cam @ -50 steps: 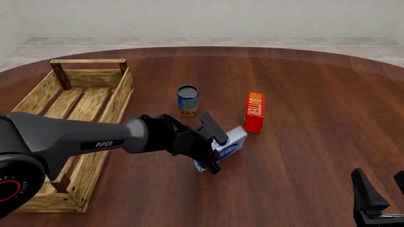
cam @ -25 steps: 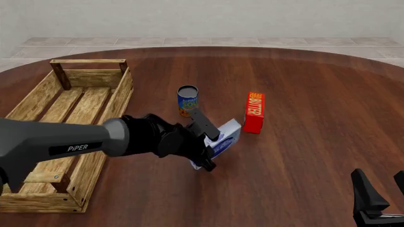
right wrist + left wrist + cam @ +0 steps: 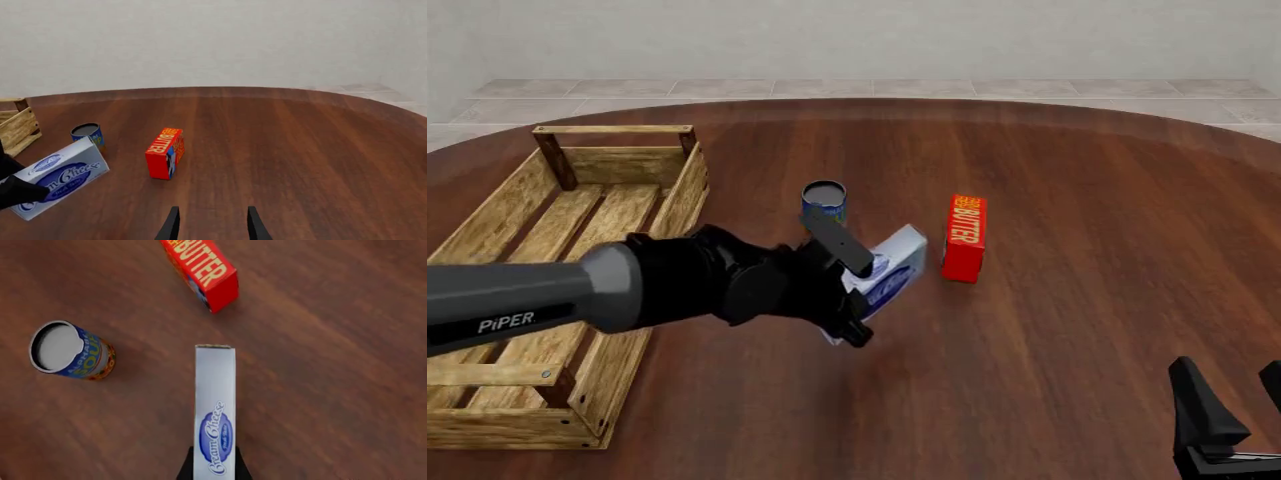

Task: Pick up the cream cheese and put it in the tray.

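Tray [image 3: 574,215] sat at approx 9 o'clock on the counter [image 3: 1068,300], long axis running near to far; slats that showed were bare, nothing visible inside, tho the left arm covered part of the near end. Soup can [image 3: 823,200] stood upright w/ pale top showing, just behind the held box at approx 12 o'clock from it.

Cream cheese [image 3: 881,275] was clamped in the left gripper [image 3: 851,285], lifted off the counter, between tray and butter box [image 3: 965,237], closer to the butter. Box was tilted: long axis ran from low-near-left up toward approx 1–2 o'clock, free end pointing toward the butter box; logo face turned toward the right side, seen broad in the right wrist view [image 3: 57,177]. In the left wrist view [image 3: 215,412] only its narrow edge showed, fingers [image 3: 185,471] pinching the two broad faces at the near end.

Butter stood on a long edge at approx 3 o'clock from the can, apart from the cream cheese.

Right gripper [image 3: 209,223] was at the near right, fingers apart, holding nothing.
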You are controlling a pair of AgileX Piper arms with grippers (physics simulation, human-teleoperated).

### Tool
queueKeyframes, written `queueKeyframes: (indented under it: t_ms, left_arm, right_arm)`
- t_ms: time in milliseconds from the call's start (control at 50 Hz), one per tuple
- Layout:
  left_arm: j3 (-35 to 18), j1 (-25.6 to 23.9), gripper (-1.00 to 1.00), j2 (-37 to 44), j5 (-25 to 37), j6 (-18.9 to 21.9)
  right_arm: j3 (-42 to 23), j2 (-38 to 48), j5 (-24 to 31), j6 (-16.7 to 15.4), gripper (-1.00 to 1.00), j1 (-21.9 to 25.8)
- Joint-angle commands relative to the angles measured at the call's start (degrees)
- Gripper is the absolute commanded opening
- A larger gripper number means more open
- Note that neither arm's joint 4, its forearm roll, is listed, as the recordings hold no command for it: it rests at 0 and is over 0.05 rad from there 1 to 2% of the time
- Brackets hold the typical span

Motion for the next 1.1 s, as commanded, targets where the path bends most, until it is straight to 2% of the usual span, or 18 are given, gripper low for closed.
queueKeyframes:
  t_ms: [20,220,520,940,980,1100]
  left_arm:
    - [0.8,0.8,-1.0,-4.7,0.9,-0.3]
    - [1.8,2.5,-1.0,-7.0,1.2,0.1]
    - [2.7,4.1,-1.0,-12.9,3.1,-1.8]
    - [3.0,8.1,-1.0,-16.8,5.7,-0.9]
    - [3.2,8.3,-1.0,-17.0,5.8,0.4]
    - [1.1,9.0,-1.0,-17.3,7.7,0.1]
  right_arm:
    - [0.0,0.0,-0.1,-0.1,1.0,0.0]
    - [0.0,0.0,-0.4,-0.5,1.0,0.1]
    - [0.0,0.0,-0.2,-0.7,1.0,0.2]
    - [0.0,0.0,-0.4,-0.7,1.0,0.5]
    - [0.0,0.0,-0.5,-0.7,1.0,0.5]
    - [0.0,0.0,-0.4,-0.8,1.0,0.5]
